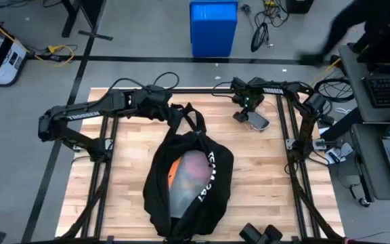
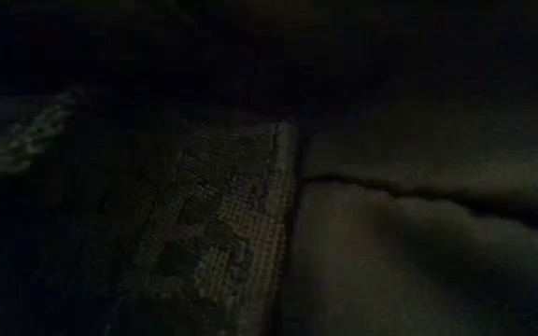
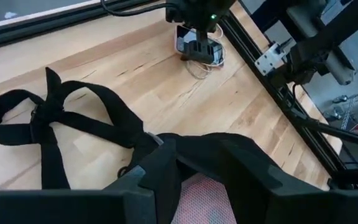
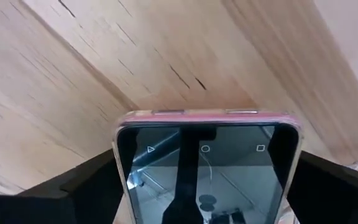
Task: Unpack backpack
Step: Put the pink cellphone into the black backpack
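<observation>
On the pale wooden bench (image 1: 263, 169), the left gripper (image 1: 160, 108) reaches in from the left side and sits at the upper edge of the large black soft fabric backpack (image 1: 188, 183), its dark fingers (image 3: 135, 193) apart over the bag's rim just above the opening. The backpack lies in the middle of the bench, mouth gaping, with something orange and a pinkish mesh visible inside and its black straps (image 3: 61, 118) splayed on the wood toward the far edge. To the right, near the far right corner, the right gripper (image 1: 246, 112) hangs over a pink-cased smartphone (image 4: 207, 168), fingers spread on either side of it. The low camera shows only dark fabric pressed close.
</observation>
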Controlling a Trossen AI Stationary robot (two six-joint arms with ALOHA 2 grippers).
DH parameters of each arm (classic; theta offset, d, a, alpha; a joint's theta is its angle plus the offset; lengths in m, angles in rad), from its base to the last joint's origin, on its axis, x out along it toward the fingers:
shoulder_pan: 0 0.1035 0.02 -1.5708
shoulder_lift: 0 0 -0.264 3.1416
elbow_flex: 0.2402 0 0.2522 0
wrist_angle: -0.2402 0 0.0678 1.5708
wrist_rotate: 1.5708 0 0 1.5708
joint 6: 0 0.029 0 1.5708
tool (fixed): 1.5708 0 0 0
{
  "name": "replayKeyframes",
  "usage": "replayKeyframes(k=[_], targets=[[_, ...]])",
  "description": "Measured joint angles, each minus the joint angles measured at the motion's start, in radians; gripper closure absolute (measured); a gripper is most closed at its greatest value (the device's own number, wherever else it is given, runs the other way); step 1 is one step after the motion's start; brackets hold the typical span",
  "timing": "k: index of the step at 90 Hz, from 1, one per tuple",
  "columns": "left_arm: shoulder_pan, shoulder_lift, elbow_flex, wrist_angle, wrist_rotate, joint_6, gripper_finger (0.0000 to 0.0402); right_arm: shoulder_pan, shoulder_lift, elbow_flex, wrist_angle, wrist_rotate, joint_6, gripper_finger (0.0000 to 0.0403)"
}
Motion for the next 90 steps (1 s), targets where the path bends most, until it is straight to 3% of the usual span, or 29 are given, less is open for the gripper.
replayKeyframes(k=[12,59,90], targets=[[0.0,0.0,0.0,0.0,0.0,0.0,0.029,0.0,0.0,0.0,0.004,0.0,0.001,0.0063],[0.0,0.0,0.0,0.0,-0.006,0.0,0.029,0.0,-0.002,0.001,-0.007,-0.001,0.008,0.0063],[0.0,0.0,0.0,0.0,-0.032,0.009,0.029,0.0,-0.095,-0.004,-0.042,-0.007,0.033,0.0062]])
